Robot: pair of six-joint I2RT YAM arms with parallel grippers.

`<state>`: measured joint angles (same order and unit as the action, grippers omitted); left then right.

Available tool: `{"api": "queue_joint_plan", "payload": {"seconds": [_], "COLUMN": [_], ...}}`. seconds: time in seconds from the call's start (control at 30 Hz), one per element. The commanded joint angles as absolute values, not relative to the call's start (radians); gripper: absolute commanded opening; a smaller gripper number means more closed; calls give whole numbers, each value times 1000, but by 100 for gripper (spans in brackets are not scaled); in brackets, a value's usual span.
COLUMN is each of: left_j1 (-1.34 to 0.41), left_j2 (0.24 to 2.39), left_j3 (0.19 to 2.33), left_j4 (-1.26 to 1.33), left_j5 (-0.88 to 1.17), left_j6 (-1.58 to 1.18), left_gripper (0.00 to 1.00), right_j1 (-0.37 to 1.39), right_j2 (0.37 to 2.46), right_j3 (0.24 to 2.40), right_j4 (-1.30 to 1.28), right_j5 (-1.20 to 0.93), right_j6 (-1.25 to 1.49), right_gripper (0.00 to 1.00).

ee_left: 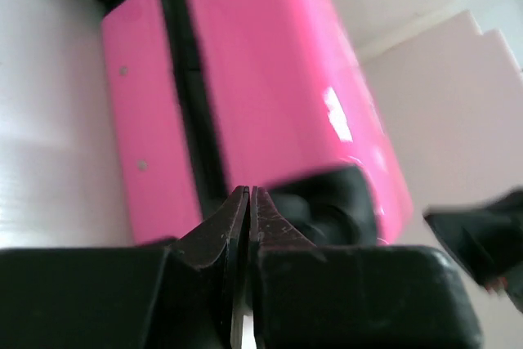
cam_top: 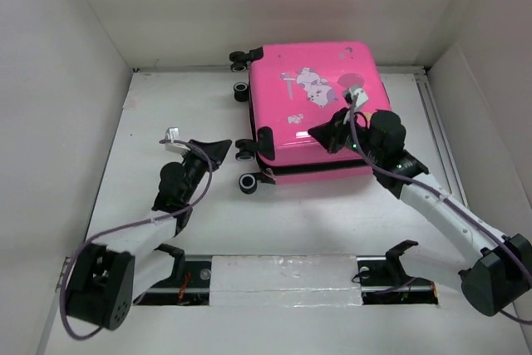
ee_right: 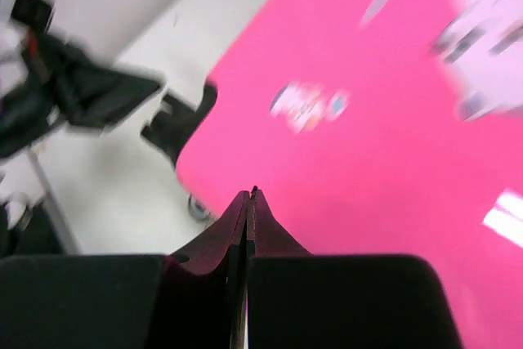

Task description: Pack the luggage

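The luggage (cam_top: 287,145) is a hot-pink hard-shell suitcase lying flat and closed at the back middle of the table, stickers on top, black wheels (cam_top: 248,183) on its left end. My left gripper (cam_top: 223,147) is shut and empty, just left of the near wheels. In the left wrist view its tips (ee_left: 248,190) point at the suitcase's side (ee_left: 261,79), with the black zip seam and a wheel (ee_left: 327,206) close behind. My right gripper (cam_top: 320,133) is shut, over the front right of the lid. In the right wrist view its tips (ee_right: 251,194) sit above the pink shell (ee_right: 368,161).
A black rail with white tape (cam_top: 287,276) runs along the near edge between the arm bases. White walls enclose the table at the back and sides. A raised white ledge (cam_top: 436,130) runs along the right side, close to the suitcase.
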<state>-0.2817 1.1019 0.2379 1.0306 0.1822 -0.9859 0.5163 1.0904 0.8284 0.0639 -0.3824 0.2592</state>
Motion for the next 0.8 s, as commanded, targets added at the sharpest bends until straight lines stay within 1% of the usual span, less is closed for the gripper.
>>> {"api": "queue_joint_plan", "payload": {"seconds": [0.0,0.03,0.1,0.13,0.17,0.2,0.23,0.27,0.33,0.37,0.4,0.43,0.47,0.5,0.53,0.57,0.6,0.67,0.7,0.77], "left_j1": [-325,-325,-325,-325,-325,-325,-325,-325,-325,-325,-325,-325,-325,-325,-339,-339,-357,-394,-403,-426], "left_j2": [927,913,929,958,992,1074,1119,1159,1242,1258,1268,1281,1281,1293,1302,1302,1302,1321,1321,1331], "left_j3": [264,285,366,403,438,493,523,546,575,575,575,575,575,575,575,562,551,551,551,551], "left_j4": [929,852,796,748,732,741,741,741,741,741,741,741,752,752,752,765,776,776,776,802], "left_j5": [74,55,29,29,53,110,138,168,227,242,268,284,300,316,345,345,345,354,370,391], "left_j6": [-908,-881,-838,-838,-838,-838,-838,-838,-838,-822,-810,-798,-787,-776,-776,-767,-767,-744,-735,-745], "left_gripper": [0,0,0,0,3,24,24,43,62,68,78,81,82,82,82,82,82,80,79,75], "right_j1": [474,488,537,555,572,606,620,630,650,650,650,650,650,650,650,650,640,640,631,630], "right_j2": [1092,1060,1022,1003,970,951,931,883,819,784,711,672,637,576,548,528,513,503,503,534], "right_j3": [847,806,706,613,582,546,546,535,535,535,535,535,535,535,526,526,526,526,537,549], "right_j4": [153,163,245,285,304,286,263,229,125,91,16,-21,-59,-99,-168,-201,-233,-300,-311,-311], "right_j5": [-416,-416,-397,-397,-381,-333,-309,-287,-224,-204,-158,-158,-82,-31,21,123,179,273,352,415], "right_j6": [219,232,294,316,336,336,336,336,316,316,316,316,316,316,336,357,371,412,429,463], "right_gripper": [0,0,0,0,0,0,0,0,0,2,8,15,21,36,42,47,55,61,63,65]}}
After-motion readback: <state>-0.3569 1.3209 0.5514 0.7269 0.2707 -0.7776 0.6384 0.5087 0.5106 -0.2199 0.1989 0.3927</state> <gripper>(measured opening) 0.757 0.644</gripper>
